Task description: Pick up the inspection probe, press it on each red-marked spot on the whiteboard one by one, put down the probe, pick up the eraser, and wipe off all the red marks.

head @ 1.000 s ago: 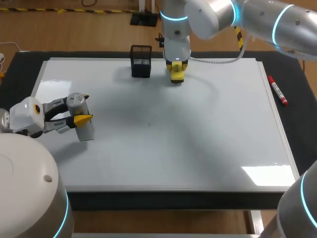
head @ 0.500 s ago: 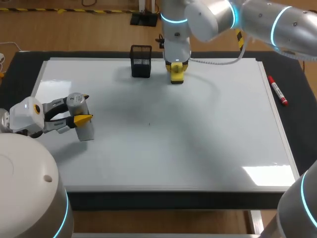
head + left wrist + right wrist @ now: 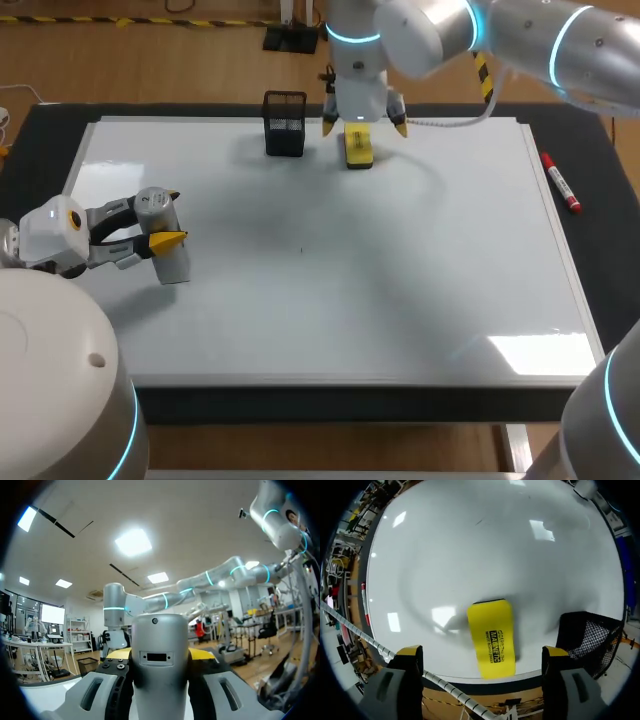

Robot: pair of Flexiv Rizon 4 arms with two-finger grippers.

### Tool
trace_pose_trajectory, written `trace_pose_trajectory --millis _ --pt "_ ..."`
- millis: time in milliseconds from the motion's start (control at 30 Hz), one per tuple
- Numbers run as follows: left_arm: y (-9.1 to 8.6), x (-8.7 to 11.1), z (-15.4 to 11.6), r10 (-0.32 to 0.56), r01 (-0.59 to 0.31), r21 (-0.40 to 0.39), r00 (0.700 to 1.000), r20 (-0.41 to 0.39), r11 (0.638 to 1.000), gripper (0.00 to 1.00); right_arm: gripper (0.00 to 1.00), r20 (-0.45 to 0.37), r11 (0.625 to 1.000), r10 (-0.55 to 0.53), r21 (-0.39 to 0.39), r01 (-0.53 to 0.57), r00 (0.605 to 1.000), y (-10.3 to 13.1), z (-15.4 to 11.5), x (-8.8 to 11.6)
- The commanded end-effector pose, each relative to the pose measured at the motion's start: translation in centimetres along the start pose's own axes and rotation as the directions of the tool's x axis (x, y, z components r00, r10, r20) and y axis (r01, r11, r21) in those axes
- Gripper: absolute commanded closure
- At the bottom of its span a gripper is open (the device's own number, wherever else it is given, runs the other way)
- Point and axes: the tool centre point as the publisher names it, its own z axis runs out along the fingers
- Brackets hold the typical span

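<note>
Eraser (image 3: pixel 358 148) — yellow block, flat on whiteboard (image 3: pixel 330 300), close to far edge of bench, just beside black mesh holder (image 3: pixel 285 124) but apart from it. Right gripper (image 3: pixel 364 127) directly above, fingers spread wide, one yellow tip off each long side of block, neither touching. No grip on eraser at present.

Left gripper (image 3: pixel 170 218) near left edge of bench, fingers clamped from two sides on inspection probe (image 3: pixel 174 262) — grey, metal-looking cylinder held roughly upright. No contact between lower end and board.

No red marks discernible on board in head view; only a tiny dark speck near middle. Red marker (image 3: pixel 560 182) on bench, just off right edge of whiteboard.

Handling, as judgement only:
- Eraser: probably light, rigid in body, with smooth and likely slick top; softer wiping face presumed underneath, not visible.
- Take hold across narrow width at mid-length, fingers on long side walls, low enough to avoid riding up over rounded top edges.
- Keep block level during wiping, full underside against board.
- Mind mesh holder: limited room for finger on that side.
- Probe: stiff, smooth, likely heavier than eraser. Grip around body as now; set down upright or flat without dropping.
</note>
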Motion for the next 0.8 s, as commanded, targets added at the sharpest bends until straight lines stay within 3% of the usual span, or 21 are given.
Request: trace_pose_trajectory --millis 33,167,333,467,500,800 --pt "-0.1 0.0 0.0 0.001 -0.001 -0.001 1.000 0.001 1.000 1.00 0.00 0.040 0.995 0.098 -0.023 -0.097 0.994 -0.3 -1.6 1.2" --pt "-0.1 0.0 0.0 0.001 -0.001 -0.001 1.000 0.001 1.000 1.00 0.00 0.053 0.972 0.233 -0.045 -0.231 0.971 -0.7 -2.6 1.6" --pt "-0.1 0.0 0.0 0.001 -0.001 -0.001 1.000 0.001 1.000 1.00 0.00 0.050 0.927 0.359 -0.133 -0.350 0.932 -1.3 -3.3 2.0" --pt "-0.1 0.0 0.0 0.001 -0.001 -0.001 1.000 0.001 1.000 1.00 0.00 0.108 0.893 0.440 -0.155 -0.422 0.892 -1.7 -4.1 2.4" --pt "-0.1 0.0 0.0 0.001 -0.001 -0.001 1.000 0.001 1.000 1.00 0.00 0.132 0.869 0.486 -0.179 -0.462 0.864 -1.8 -4.3 2.6" --pt "-0.1 0.0 0.0 0.001 -0.001 -0.001 1.000 0.001 1.000 1.00 0.00 0.200 0.779 0.624 -0.234 -0.581 0.756 -2.7 -6.4 3.3"
